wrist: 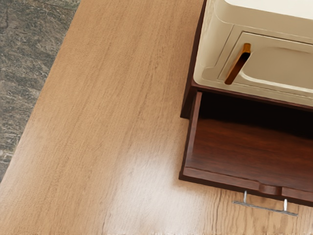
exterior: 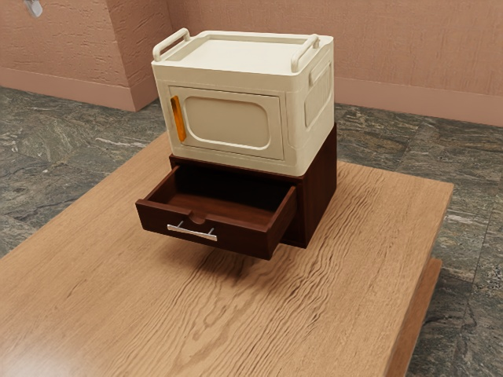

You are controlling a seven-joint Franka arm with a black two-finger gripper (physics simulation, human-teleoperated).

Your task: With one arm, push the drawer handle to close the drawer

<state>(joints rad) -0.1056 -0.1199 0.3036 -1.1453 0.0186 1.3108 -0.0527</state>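
Observation:
The dark brown drawer stands pulled well out of its dark wooden cabinet, and its inside is bare. A thin silver handle runs across the drawer's front panel, below a small notch in the top edge. From above, the wrist view has the open drawer beside a stretch of tabletop, with the silver handle sticking out from its front. Nothing touches the handle in either view.
A cream box with an orange door handle rests on top of the cabinet. Around the cabinet spreads the wooden table. A small pale grey object is at the exterior view's upper left corner.

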